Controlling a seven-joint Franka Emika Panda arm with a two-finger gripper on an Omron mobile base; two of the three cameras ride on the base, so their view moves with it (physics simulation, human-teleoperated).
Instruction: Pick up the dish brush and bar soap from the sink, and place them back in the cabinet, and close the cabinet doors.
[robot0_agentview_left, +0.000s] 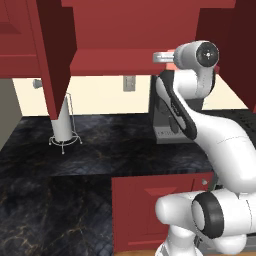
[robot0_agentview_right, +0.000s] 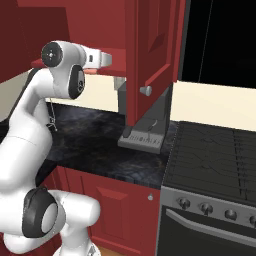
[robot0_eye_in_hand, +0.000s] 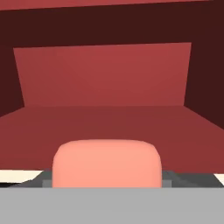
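Bar soap (robot0_eye_in_hand: 106, 162) sits clamped in the pincer (robot0_eye_in_hand: 106, 183) at six o'clock, hovering at the cabinet (robot0_eye_in_hand: 103, 74) shelf's front lip; released here, it could slide off onto the bench (robot0_agentview_left: 115, 145).

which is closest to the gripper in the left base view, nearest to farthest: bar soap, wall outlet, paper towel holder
1. bar soap, right at the gripper, at the cabinet shelf edge.
2. wall outlet, just below and left of the hand.
3. paper towel holder, far left on the counter.
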